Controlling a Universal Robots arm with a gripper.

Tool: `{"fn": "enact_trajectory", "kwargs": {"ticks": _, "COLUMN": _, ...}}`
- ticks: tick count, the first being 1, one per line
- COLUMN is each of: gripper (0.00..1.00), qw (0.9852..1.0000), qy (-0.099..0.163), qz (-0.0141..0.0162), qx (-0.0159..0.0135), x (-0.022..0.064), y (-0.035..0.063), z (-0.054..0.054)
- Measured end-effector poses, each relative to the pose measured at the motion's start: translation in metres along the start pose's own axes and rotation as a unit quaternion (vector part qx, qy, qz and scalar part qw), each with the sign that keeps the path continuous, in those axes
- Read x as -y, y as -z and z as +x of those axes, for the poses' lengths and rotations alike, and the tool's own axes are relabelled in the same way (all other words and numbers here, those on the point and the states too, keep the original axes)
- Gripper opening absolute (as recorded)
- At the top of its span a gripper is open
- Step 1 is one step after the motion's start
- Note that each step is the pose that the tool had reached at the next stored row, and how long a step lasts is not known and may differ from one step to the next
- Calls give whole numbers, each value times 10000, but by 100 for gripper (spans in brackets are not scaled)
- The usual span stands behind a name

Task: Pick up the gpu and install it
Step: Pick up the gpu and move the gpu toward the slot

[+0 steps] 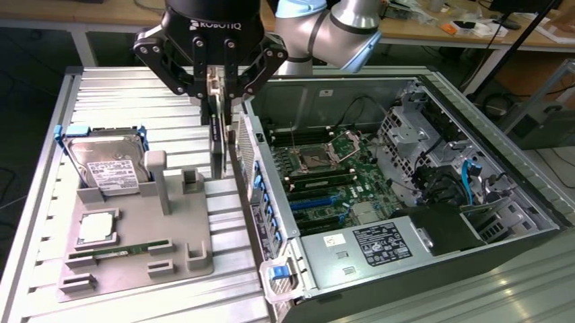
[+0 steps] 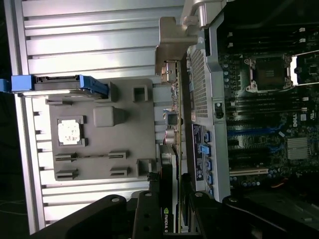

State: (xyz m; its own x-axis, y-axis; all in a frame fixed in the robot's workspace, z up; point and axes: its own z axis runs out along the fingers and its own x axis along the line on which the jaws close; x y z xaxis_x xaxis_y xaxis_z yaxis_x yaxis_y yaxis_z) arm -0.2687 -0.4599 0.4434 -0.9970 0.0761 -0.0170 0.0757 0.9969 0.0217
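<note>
Gripper clenched on gpu upper edge. Card hangs upright, edge-on; open case at its 3 o'clock, grey fixture at 6. Likely light, stiff, fragile: grip board edges, spare fan and components.

table: ribbed metal | tray: matt grey plastic | gpu: dull metal bracket | hard drive: shiny metal

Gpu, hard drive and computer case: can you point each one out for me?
gpu (image 1: 218,141): exterior view, the upright card's thin edge.
hard drive (image 1: 110,169): exterior view, its white label.
computer case (image 1: 449,276): exterior view, its dark outer side wall.
</note>
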Motion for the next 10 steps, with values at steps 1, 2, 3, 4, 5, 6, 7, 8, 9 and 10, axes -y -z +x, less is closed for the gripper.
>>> {"fn": "enact_trajectory", "kwargs": {"ticks": 1, "gripper": 27, "qw": 10000, "qy": 0, "qz": 0, "qx": 0, "x": 0, "y": 0, "z": -5}}
{"fn": "enact_trajectory", "kwargs": {"ticks": 2, "gripper": 27, "qw": 10000, "qy": 0, "qz": 1, "qx": 0, "x": -1, "y": 0, "z": -10}}
{"fn": "enact_trajectory", "kwargs": {"ticks": 3, "gripper": 27, "qw": 10000, "qy": 0, "qz": 0, "qx": 0, "x": -1, "y": 0, "z": -15}}
{"fn": "enact_trajectory", "kwargs": {"ticks": 4, "gripper": 27, "qw": 10000, "qy": 0, "qz": 0, "qx": 0, "x": -2, "y": 0, "z": -20}}
{"fn": "enact_trajectory", "kwargs": {"ticks": 5, "gripper": 27, "qw": 10000, "qy": 0, "qz": 0, "qx": 0, "x": -2, "y": 0, "z": -25}}
{"fn": "enact_trajectory", "kwargs": {"ticks": 6, "gripper": 27, "qw": 10000, "qy": 0, "qz": 0, "qx": 0, "x": -2, "y": 0, "z": -30}}
{"fn": "enact_trajectory", "kwargs": {"ticks": 7, "gripper": 27, "qw": 10000, "qy": 0, "qz": 0, "qx": 0, "x": -3, "y": -1, "z": -35}}
{"fn": "enact_trajectory", "kwargs": {"ticks": 8, "gripper": 27, "qw": 10000, "qy": 0, "qz": 0, "qx": 0, "x": -3, "y": 0, "z": -41}}
{"fn": "enact_trajectory", "kwargs": {"ticks": 9, "gripper": 27, "qw": 10000, "qy": 0, "qz": 0, "qx": 0, "x": -4, "y": -1, "z": -46}}
{"fn": "enact_trajectory", "kwargs": {"ticks": 10, "gripper": 27, "qw": 10000, "qy": 0, "qz": 0, "qx": 0, "x": -4, "y": -1, "z": -51}}
